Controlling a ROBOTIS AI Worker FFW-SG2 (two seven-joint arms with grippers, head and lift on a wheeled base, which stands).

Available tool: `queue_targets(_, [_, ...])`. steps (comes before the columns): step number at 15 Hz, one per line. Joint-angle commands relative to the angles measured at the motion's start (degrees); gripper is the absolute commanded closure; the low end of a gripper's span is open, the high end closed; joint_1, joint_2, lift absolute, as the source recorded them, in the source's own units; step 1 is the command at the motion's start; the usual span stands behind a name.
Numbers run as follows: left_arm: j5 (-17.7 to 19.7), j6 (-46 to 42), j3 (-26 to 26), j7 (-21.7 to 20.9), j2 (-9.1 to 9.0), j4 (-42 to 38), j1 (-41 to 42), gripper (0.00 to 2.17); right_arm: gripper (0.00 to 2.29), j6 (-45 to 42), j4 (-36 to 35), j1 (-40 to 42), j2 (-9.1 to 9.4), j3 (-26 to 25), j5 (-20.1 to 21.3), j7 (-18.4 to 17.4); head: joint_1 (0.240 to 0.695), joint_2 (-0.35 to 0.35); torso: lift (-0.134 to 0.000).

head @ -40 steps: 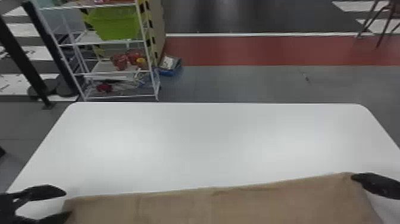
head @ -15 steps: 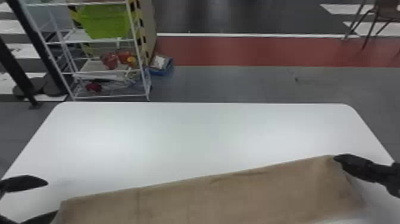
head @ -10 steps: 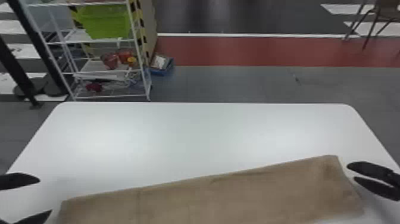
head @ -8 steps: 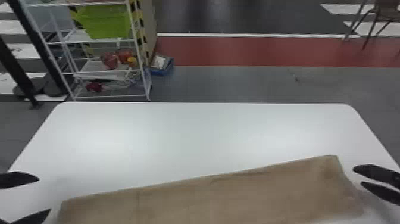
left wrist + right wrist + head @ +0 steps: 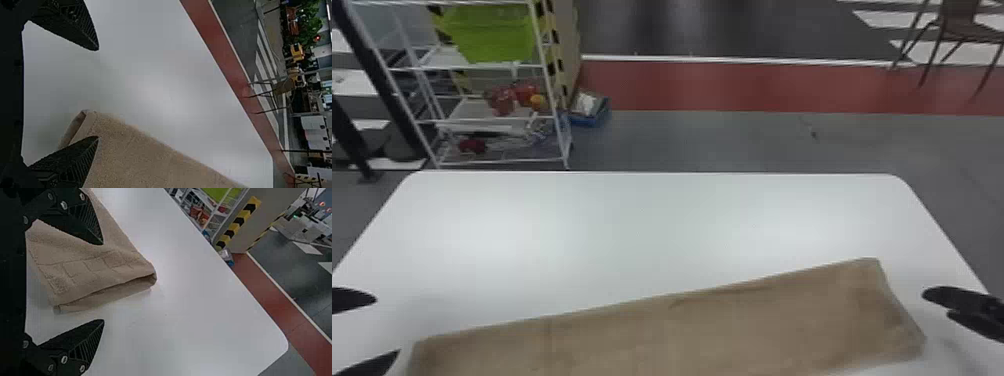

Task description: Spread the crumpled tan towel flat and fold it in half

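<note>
At the near left, an open left gripper (image 5: 388, 326), with fingers spread wide around one corner of the tan towel (image 5: 682, 330), gripping nothing. Across the near part of the white table (image 5: 632, 225), the towel in a slanting, folded strip, with layered edges at the right end. Just beside that end, an open right gripper (image 5: 936, 305), empty. Beyond the table, a white rack (image 5: 494, 120) with a green bin (image 5: 492, 35), a blue box (image 5: 592, 117) and, at the far right, a brown chair (image 5: 959, 30).
</note>
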Motion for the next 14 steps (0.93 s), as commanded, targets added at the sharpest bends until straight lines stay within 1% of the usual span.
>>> queue_targets(1, [0.0,0.0,-0.04,0.0,0.12,0.05,0.02,0.08,0.26,1.69,2.12,-2.38,-1.06,3.13,4.44,-0.14,0.695,-0.036,-0.123])
queue_targets(4, [0.0,0.0,-0.04,0.0,0.12,0.05,0.02,0.08,0.32,1.69,4.76,-5.46,-1.14,6.38,6.64,-0.31,0.695,-0.042,-0.123])
queue_targets(7, [0.0,0.0,0.05,-0.09,0.47,0.49,0.1,0.09,0.37,2.4,5.46,-6.69,-1.14,8.76,7.6,-0.23,0.695,-0.025,-0.123])
queue_targets(9, [0.0,0.0,0.05,0.0,0.56,0.67,0.1,0.09,0.5,2.75,5.46,-6.78,-1.23,9.46,8.13,-0.05,0.695,-0.012,-0.123])
queue_targets(10, [0.0,0.0,0.05,0.09,0.56,0.84,0.1,0.09,0.6,2.93,5.38,-6.78,-1.32,9.55,8.22,0.13,0.695,-0.007,-0.123])
queue_targets(12, [0.0,0.0,0.05,0.09,0.65,0.93,0.1,0.1,0.94,3.28,5.02,-6.69,-1.58,9.55,8.22,0.3,0.695,-0.002,-0.123])
queue_targets(14, [-0.18,-0.17,0.05,0.09,0.65,1.11,0.02,0.1,1.23,3.45,4.85,-6.34,-2.02,9.28,8.31,0.39,0.695,-0.002,-0.123])
